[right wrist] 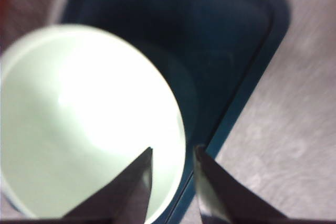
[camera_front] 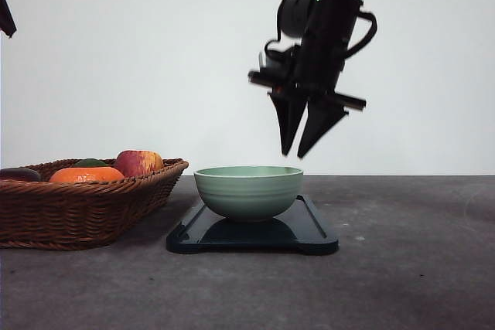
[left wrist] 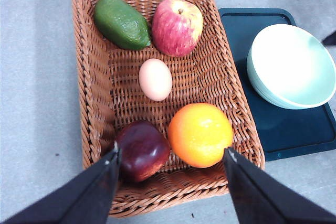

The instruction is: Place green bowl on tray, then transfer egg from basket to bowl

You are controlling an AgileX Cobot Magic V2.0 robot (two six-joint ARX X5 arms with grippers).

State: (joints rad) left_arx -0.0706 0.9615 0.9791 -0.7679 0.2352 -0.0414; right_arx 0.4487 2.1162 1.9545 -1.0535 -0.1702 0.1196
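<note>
The green bowl [camera_front: 248,191] stands upright and empty on the dark tray [camera_front: 309,239] at the table's middle. My right gripper [camera_front: 295,154] hangs just above the bowl's right rim, slightly open and holding nothing. In the right wrist view its fingertips [right wrist: 147,156] sit over the bowl [right wrist: 89,124] rim and the tray [right wrist: 231,51]. The egg [left wrist: 155,79] lies in the middle of the basket [left wrist: 86,77]. My left gripper [left wrist: 172,153] hovers high above the basket, wide open and empty. The bowl [left wrist: 294,64] and tray [left wrist: 294,135] show beside the basket.
The basket [camera_front: 77,210] sits at the left of the table. It also holds an avocado [left wrist: 122,23], a red apple [left wrist: 177,27], an orange [left wrist: 200,135] and a dark red fruit [left wrist: 142,149]. Bare grey table lies right of the tray.
</note>
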